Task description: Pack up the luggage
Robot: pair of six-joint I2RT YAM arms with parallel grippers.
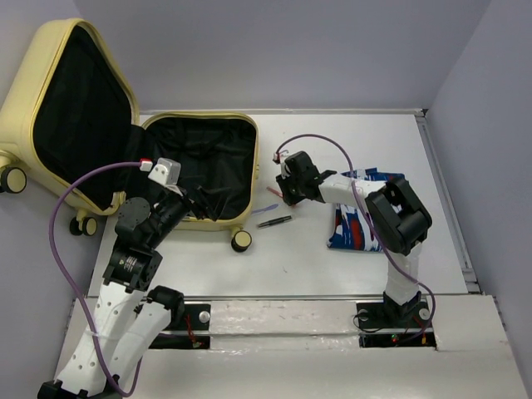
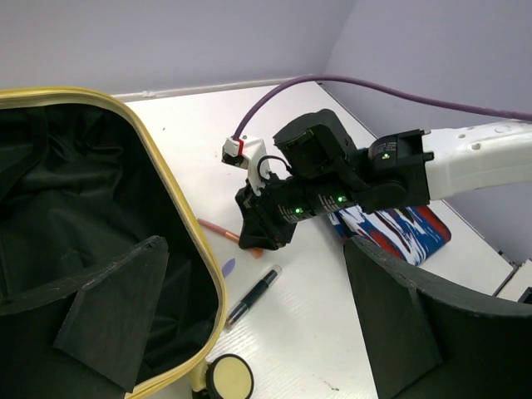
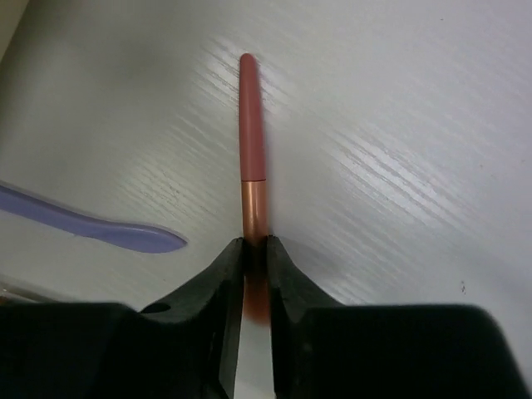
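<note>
The luggage (image 1: 252, 179) is a pale-yellow suitcase lying open at the left, its black lining showing and its lid (image 1: 25, 100) propped up at its left side. My right gripper (image 3: 255, 249) is down on the table right of the suitcase, shut on the copper end of a thin pink makeup brush that points away along the tabletop. The left wrist view shows that gripper (image 2: 262, 237) with the brush (image 2: 214, 228) sticking out toward the suitcase rim (image 2: 179, 216). Over the suitcase's near right corner, my left gripper (image 1: 195, 204) stands open and empty, one finger (image 2: 108, 307) above the lining.
A black pen (image 1: 274, 221) lies on the table just right of the suitcase, with a small lilac piece (image 3: 91, 224) beside the brush. A folded blue, white and red cloth (image 1: 357, 220) sits under my right arm. A cream wheel (image 1: 241, 240) juts out at the suitcase's near corner.
</note>
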